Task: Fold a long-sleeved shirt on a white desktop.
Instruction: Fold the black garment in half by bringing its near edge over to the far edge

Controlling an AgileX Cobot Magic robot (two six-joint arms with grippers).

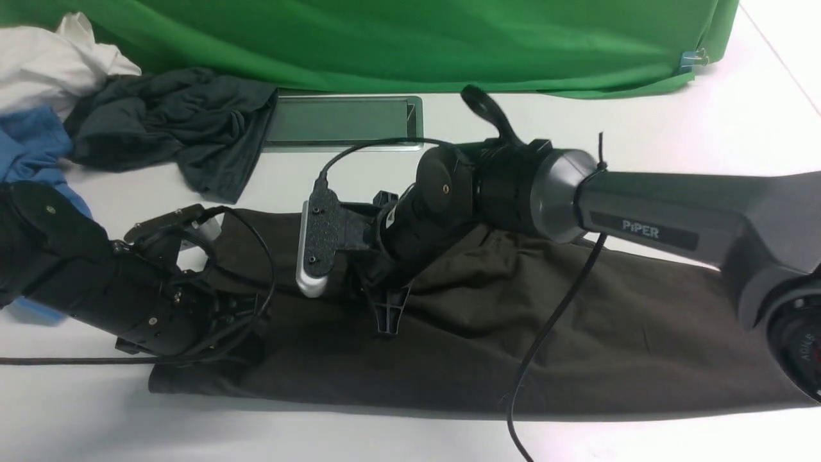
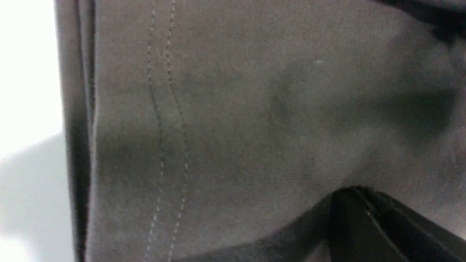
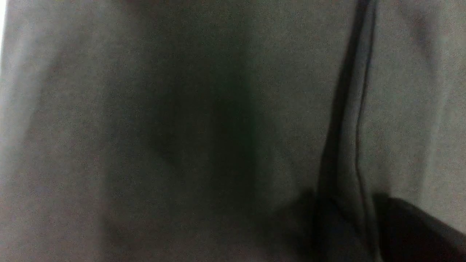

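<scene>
A: Location of the long-sleeved shirt [image 1: 577, 333]?

B: Flat on the white desktop [image 1: 705, 128], laid out as a long band running left to right.

A: Left gripper [image 1: 234, 321]?

B: Down on the band's left end. Its own body hides the jaws, so I cannot tell whether they are apart or together.

A: Right gripper [image 1: 387, 321]?

B: Pointing down, touching the band's middle. Its wrist view shows only dim cloth with a fold, so I cannot tell there either.

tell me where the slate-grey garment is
In the front view the slate-grey garment lies crumpled far left on the white desktop, between the blue garment and the silver-framed hatch.
</scene>
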